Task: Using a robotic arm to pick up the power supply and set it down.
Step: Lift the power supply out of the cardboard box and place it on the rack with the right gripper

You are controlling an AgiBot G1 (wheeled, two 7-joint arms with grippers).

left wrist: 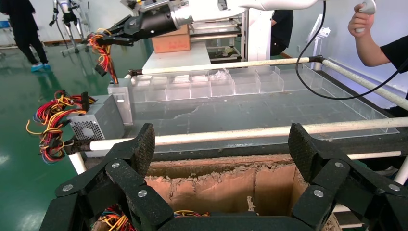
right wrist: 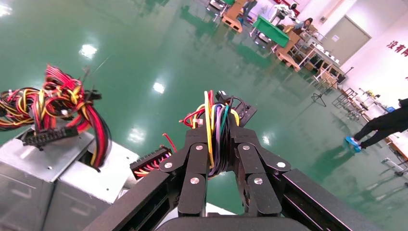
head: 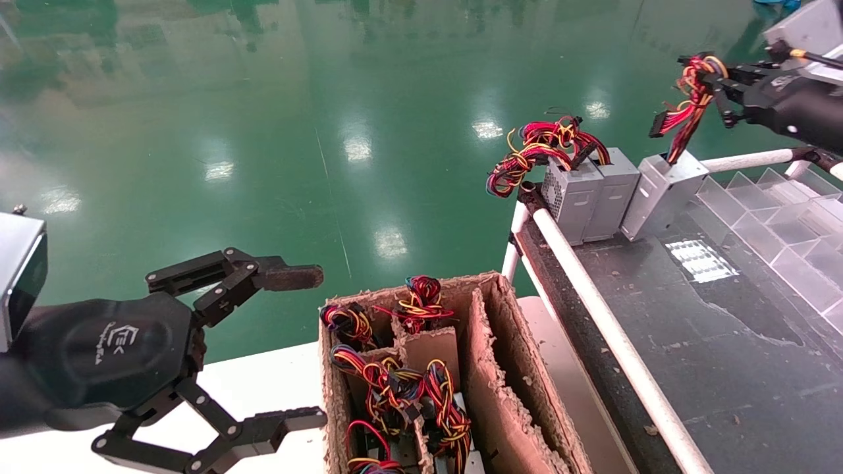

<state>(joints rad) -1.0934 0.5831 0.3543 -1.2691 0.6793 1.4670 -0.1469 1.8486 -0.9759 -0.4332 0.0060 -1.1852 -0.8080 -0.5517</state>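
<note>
- At the lower left of the head view my left pincer (head: 299, 345) hangs wide apart with nothing between its fingers, over the white tabletop (head: 263, 385) just left of the cardboard divider box (head: 500, 368).
- From my left wrist camera the same two fingertips (left wrist: 142, 147) stand far apart above the box's torn brown rim.
- In the lower middle of the head view, the divider box holds bunches of red, yellow and orange wires (head: 395, 382) in its left compartments; its right compartment shows only bare cardboard.
- Right of the box a white rail (head: 612, 336) runs along the edge of a dark work surface (head: 724, 342).
- At the far end of that surface, in the upper middle right, two grey power supplies (head: 589, 194) stand side by side, touching, with a wire tangle (head: 537, 151) rising from their tops.
- Just right of them the power supply (head: 658, 191) that I am handling leans tilted at the surface's far edge, its lower end down on the surface.
- Its wire bundle (head: 691, 99) runs up from the case to my right pincer (head: 714, 82) in the upper right corner.
- My right wrist camera shows my right pincer's fingers (right wrist: 197, 163) closed narrow on those wires, so I hold the unit by its cable, not by the case.
- Clear plastic dividers (head: 777, 217) lie at the right edge.
</note>
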